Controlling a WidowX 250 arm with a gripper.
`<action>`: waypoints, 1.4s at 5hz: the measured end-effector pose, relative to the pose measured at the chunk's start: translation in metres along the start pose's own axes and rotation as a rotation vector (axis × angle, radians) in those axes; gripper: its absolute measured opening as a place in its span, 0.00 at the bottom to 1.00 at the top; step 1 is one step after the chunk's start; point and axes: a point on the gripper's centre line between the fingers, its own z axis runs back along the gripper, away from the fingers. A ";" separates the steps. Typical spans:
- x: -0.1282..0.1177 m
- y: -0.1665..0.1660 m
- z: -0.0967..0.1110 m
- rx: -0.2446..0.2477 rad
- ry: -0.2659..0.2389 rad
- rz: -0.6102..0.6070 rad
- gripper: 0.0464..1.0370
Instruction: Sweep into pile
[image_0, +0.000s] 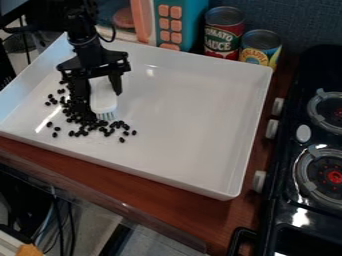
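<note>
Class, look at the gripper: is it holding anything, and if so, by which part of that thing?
The gripper holds a white brush by its upper part, above the bristles, which point down beside small black pieces.

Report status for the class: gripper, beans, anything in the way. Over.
Gripper: holding white brush, bristles down by the beans. Beans: loose cluster, strays around it. Obstacles: none seen by brush; tray walls bound the sweep.

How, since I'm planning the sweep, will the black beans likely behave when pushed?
The beans will probably roll or skid easily, being small and rounded on a smooth, glossy tray. Their dense clump beside the brush may shift together, while outlying single ones could stray. Each is likely light, being so small.
</note>
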 end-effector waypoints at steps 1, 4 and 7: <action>0.007 0.005 -0.001 0.023 -0.048 0.005 0.69; -0.027 -0.045 0.066 -0.167 0.151 0.008 0.69; -0.097 -0.081 0.029 -0.151 0.092 -0.545 0.69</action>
